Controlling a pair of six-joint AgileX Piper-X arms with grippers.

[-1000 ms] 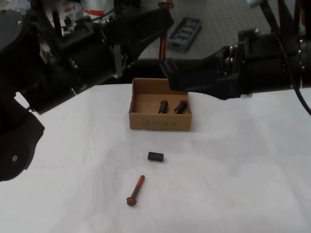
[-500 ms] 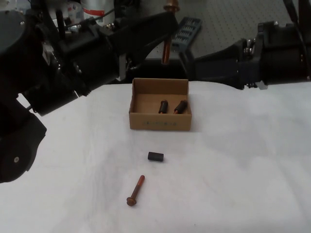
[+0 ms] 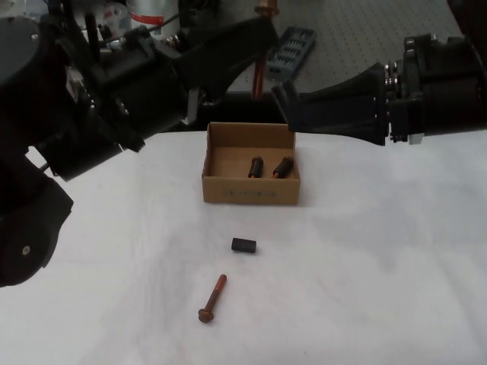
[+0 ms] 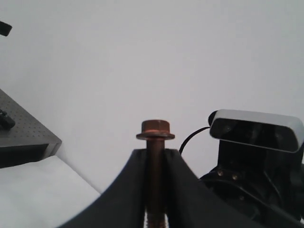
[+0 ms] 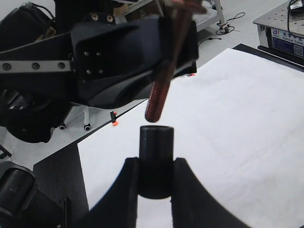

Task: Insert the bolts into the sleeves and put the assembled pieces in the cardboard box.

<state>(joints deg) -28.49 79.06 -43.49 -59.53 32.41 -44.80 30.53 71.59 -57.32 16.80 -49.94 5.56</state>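
White-covered bench (image 3: 365,266), grey perforated table (image 3: 358,23) behind — blue rack (image 3: 291,47) on it, plain pale wall (image 4: 166,57)

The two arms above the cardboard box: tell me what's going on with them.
The left gripper is shut on a copper-coloured flanged bolt, the right gripper on a short black cylindrical sleeve. In the right wrist view the bolt's threaded end sits close to the sleeve's open mouth, not yet inside. The open cardboard box holds two assembled pieces. A second black sleeve and a second copper bolt lie loose on the white cloth nearer the camera.
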